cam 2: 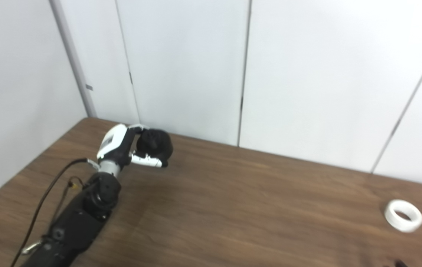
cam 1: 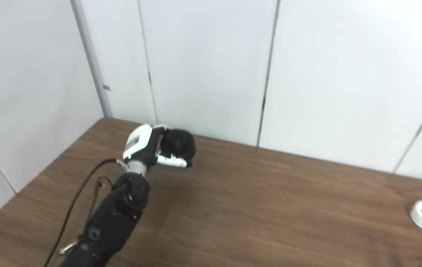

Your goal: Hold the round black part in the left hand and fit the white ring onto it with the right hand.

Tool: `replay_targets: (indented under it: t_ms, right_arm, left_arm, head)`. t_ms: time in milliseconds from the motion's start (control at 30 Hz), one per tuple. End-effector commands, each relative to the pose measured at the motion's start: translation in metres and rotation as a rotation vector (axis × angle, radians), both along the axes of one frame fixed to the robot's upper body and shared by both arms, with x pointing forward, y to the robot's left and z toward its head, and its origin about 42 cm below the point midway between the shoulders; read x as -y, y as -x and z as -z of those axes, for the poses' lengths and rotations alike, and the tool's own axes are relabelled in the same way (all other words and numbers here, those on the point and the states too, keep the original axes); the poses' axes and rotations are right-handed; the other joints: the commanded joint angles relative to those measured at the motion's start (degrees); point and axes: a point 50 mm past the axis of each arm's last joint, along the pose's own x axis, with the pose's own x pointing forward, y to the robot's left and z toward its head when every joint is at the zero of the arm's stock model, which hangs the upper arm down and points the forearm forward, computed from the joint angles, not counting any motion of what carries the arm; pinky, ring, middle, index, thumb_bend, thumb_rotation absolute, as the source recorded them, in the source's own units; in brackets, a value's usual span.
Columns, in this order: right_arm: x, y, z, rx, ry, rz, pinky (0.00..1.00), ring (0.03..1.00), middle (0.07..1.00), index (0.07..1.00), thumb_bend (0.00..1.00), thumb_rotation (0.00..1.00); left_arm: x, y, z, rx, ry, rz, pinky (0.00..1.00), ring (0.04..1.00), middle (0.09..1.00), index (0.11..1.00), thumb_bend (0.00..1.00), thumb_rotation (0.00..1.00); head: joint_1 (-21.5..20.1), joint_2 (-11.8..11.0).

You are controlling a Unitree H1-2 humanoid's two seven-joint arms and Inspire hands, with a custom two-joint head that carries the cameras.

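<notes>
Left hand grips black part; white ring waits far right

Robot left hand (cam 1: 147,146), left of centre in the frame, has its fingers wrapped around the round black part (cam 1: 178,143), thumb curled beneath it; whether the part is lifted clear of the wooden table (cam 1: 255,207) or rests on it near the wall cannot be told; its arm (cam 1: 112,218) rises from the lower left edge, a black cable (cam 1: 75,200) trailing beside it. White ring (cam 2: 403,215) lies flat on the table at the far right of the frame, well apart from the part; the right hand is not clearly in view, only a dark speck at the bottom right corner, so the state of its fingers cannot be told.

Judged from this, the holding half looks secured and the ring is yet to be fetched. To do the step well, the left hand should likely keep a firm, steady grasp and turn the part so its open face points toward the right side; the right hand should pinch the ring by its outer rim, leaving the hole unobstructed, then bring it square to the part before pressing on; a tilted approach may jam.
</notes>
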Motion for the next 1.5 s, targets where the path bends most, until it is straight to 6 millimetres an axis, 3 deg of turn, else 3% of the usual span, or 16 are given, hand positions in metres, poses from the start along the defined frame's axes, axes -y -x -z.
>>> replay_targets:
  t_ms: [0, 200, 433, 700, 1100, 1467]
  right_arm:
    - [-0.008, -0.001, -0.013, 0.072, -0.002, -0.007, 1.0, 0.961, 0.897, 0.948, 0.59, 1.0]
    - [-0.015, -0.004, -0.017, 0.08, -0.029, -0.037, 1.0, 1.0, 0.972, 0.998, 0.61, 1.0]
    - [-0.029, -0.006, -0.028, 0.079, -0.045, 0.023, 1.0, 1.0, 0.942, 0.976, 0.51, 1.0]
    - [-0.033, -0.01, -0.026, 0.072, -0.051, 0.025, 1.0, 0.985, 0.904, 0.954, 0.51, 1.0]
    - [-0.043, -0.013, -0.026, 0.074, -0.039, 0.033, 1.0, 0.944, 0.873, 0.919, 0.55, 1.0]
    - [-0.046, -0.014, -0.028, 0.08, -0.033, 0.027, 1.0, 0.933, 0.857, 0.905, 0.59, 1.0]
  left_arm:
    - [0.007, 0.005, -0.026, 0.059, -0.043, 0.051, 0.89, 0.858, 0.735, 0.48, 0.52, 0.05]
    - [0.051, 0.045, -0.036, 0.035, -0.058, 0.227, 0.87, 0.88, 0.762, 0.482, 0.52, 0.05]
    - [0.087, 0.083, -0.036, -0.012, -0.097, 0.423, 0.98, 0.886, 0.759, 0.482, 0.52, 0.05]
    - [0.129, 0.115, -0.023, -0.001, -0.178, 0.599, 1.0, 0.837, 0.736, 0.481, 0.52, 0.06]
    - [0.163, 0.143, 0.001, -0.058, -0.165, 0.737, 1.0, 0.842, 0.74, 0.48, 0.52, 0.05]
    - [0.176, 0.157, 0.028, -0.148, -0.17, 0.784, 0.99, 0.846, 0.747, 0.481, 0.52, 0.05]
  head:
    - [-0.9, 0.5]
    - [-5.1, 2.5]
    - [-9.4, 4.4]
    - [-13.5, 6.9]
    - [-19.3, 9.4]
    - [-19.9, 10.4]
